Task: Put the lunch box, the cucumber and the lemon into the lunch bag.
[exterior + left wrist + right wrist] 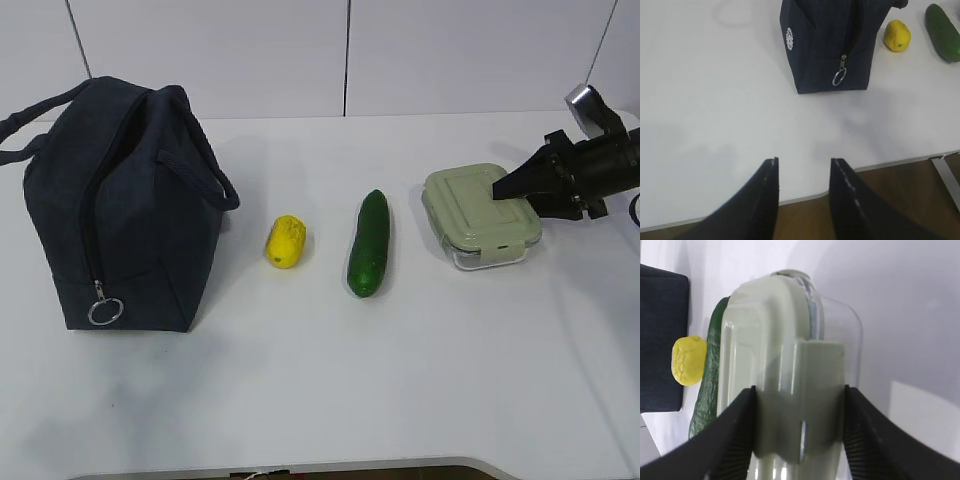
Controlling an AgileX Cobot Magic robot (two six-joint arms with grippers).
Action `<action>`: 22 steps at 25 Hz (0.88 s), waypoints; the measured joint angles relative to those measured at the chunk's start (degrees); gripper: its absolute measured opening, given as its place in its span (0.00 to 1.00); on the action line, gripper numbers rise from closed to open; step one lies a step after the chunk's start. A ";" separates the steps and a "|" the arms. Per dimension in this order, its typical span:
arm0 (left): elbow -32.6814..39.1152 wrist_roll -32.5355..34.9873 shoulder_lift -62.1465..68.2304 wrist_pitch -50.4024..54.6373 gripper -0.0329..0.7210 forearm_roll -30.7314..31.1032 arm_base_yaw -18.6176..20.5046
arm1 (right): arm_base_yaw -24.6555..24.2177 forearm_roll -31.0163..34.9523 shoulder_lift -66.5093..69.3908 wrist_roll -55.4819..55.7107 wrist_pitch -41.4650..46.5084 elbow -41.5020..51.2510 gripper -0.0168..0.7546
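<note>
Right tool point(799, 432) astride the near end of the lunch box point(480, 214) on the worktop point(420, 380), one finger over the lid's top, the other at the box's side, not yet clamped; best centred on the lid clip, closed squarely, then lifted level toward the lunch bag point(115, 205) far beyond.

No readable words or numbers anywhere; the only marking is a round white logo point(789, 38) on the lunch bag point(830, 45), beyond the left gripper point(804, 192), too small to read.
</note>
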 joint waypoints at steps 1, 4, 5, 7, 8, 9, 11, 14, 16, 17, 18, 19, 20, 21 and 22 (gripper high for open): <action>0.00 0.00 0.00 0.00 0.36 0.00 0.00 | 0.00 0.00 0.00 0.00 0.00 0.00 0.53; 0.00 0.00 0.00 0.00 0.36 0.00 0.00 | 0.00 0.00 0.00 0.29 0.00 0.00 0.53; 0.00 0.00 0.00 0.00 0.36 0.00 0.00 | 0.00 0.00 0.00 0.42 0.00 0.00 0.53; 0.00 0.00 0.00 0.00 0.36 0.00 0.00 | 0.00 0.00 0.00 0.86 0.00 0.00 0.53; 0.00 0.00 0.00 0.00 0.36 0.00 0.00 | 0.00 0.00 0.00 0.99 0.00 0.00 0.53; 0.00 0.00 0.00 0.00 0.36 0.00 0.00 | 0.00 0.00 0.00 1.14 0.00 0.00 0.53; 0.00 0.00 0.00 0.00 0.36 0.00 0.00 | 0.00 0.00 0.00 1.52 0.00 0.00 0.53; 0.00 0.00 0.00 0.00 0.36 0.00 0.00 | 0.00 0.00 0.00 1.89 0.00 0.00 0.53; 0.00 0.00 0.00 0.00 0.36 0.00 0.00 | 0.00 0.00 0.00 2.02 0.00 0.00 0.52; 0.00 0.00 0.00 0.00 0.36 0.00 0.00 | 0.00 0.00 0.00 2.11 0.00 0.00 0.51; 0.00 0.00 0.00 0.00 0.36 0.00 0.00 | 0.00 0.00 0.00 2.25 0.00 0.00 0.51; 0.00 0.00 0.00 0.00 0.36 0.00 0.00 | 0.00 0.00 0.00 2.29 0.00 0.00 0.51; 0.00 0.00 0.00 0.00 0.36 0.00 0.00 | 0.00 0.00 0.00 2.29 0.00 0.00 0.51; 0.00 0.00 0.00 0.00 0.36 0.00 0.00 | 0.00 0.00 0.00 2.38 0.00 0.00 0.51; 0.00 0.00 0.00 0.00 0.36 0.00 0.00 | 0.00 0.00 0.00 2.42 0.00 0.00 0.51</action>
